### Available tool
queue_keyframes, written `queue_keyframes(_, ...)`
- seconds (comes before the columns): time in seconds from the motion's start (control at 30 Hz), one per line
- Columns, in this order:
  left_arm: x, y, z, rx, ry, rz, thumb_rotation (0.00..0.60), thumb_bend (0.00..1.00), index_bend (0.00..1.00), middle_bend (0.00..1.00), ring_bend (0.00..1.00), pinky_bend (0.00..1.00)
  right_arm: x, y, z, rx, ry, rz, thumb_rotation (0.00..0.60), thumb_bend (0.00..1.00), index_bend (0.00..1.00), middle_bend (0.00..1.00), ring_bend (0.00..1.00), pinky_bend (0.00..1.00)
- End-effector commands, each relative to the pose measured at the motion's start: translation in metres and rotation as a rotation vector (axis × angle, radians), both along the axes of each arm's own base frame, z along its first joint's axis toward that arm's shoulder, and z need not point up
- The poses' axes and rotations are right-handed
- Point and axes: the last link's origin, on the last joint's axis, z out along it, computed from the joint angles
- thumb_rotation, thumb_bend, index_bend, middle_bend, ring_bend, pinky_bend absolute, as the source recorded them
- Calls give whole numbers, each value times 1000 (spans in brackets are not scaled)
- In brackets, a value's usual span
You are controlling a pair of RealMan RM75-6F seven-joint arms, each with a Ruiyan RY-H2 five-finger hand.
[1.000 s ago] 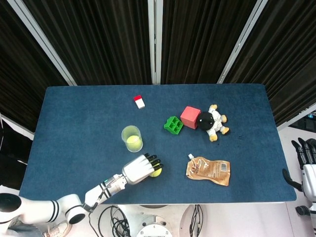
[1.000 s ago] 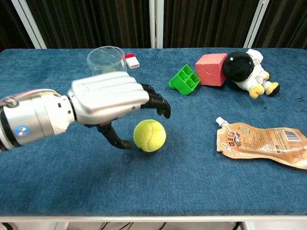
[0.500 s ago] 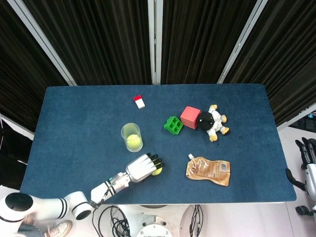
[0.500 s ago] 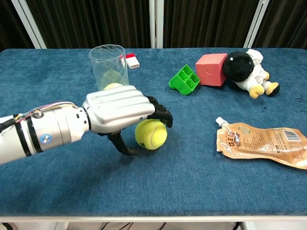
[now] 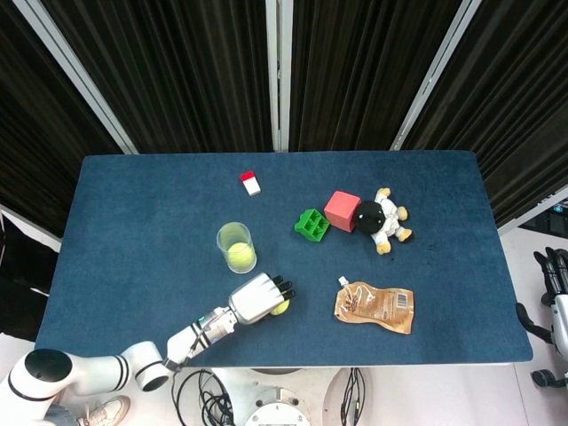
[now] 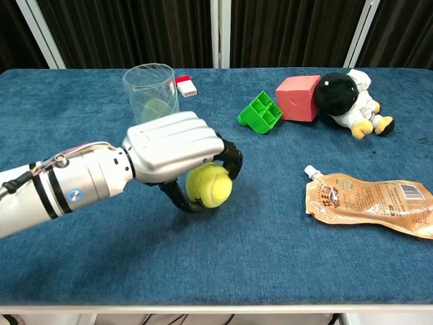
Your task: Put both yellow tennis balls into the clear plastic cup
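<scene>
My left hand grips a yellow tennis ball near the table's front edge, fingers curled over it and thumb beneath. Just behind the hand stands the clear plastic cup, upright, with the other yellow tennis ball inside it. My right hand shows only at the far right edge of the head view, off the table, holding nothing.
A green block, a red cube and a plush toy lie at the back right. A brown pouch lies at the front right. Behind the cup sits a small red-and-white block.
My left hand has closed its fingers and thumb around the tennis ball, which it was only hovering over a second ago. The cup has not moved.
</scene>
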Motion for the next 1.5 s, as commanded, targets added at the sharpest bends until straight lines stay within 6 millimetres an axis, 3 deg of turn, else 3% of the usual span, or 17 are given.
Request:
queue_keyframes(0.03,8,-6,17,10,-64,-17,600,235,568,562,542,790,0,0,0,1,-2,2,600,284,0,0,0,0)
queue_keyframes(0.3,39,-2,90,174,-157,-59,600,236,575,564,542,789,2,-1,-3,10,-5,9,600,285,0,0,0,0)
queue_keyframes(0.43,46,17,122,249,-182,-5,600,237,575,564,542,788,4,-2,-6,20,-5,20,600,285,0,0,0,0)
queue_keyframes(0.57,43,37,140,307,-178,42,600,242,575,564,542,789,5,-2,-5,19,-3,23,600,285,0,0,0,0)
queue_keyframes(0.7,33,49,143,301,-175,105,600,271,574,564,542,789,4,-2,-4,15,-6,18,600,286,0,0,0,0)
queue_keyframes(1.2,9,65,132,300,-135,162,600,270,533,538,507,736,2,-3,-4,15,-2,3,600,289,0,0,0,0)
queue_keyframes(1.33,4,66,132,309,-130,173,600,271,491,505,451,682,2,-3,-3,17,0,-1,600,291,0,0,0,0)
queue_keyframes(1.5,2,65,133,316,-85,159,600,261,344,380,318,570,3,-3,-3,16,-2,4,600,292,0,0,0,0)
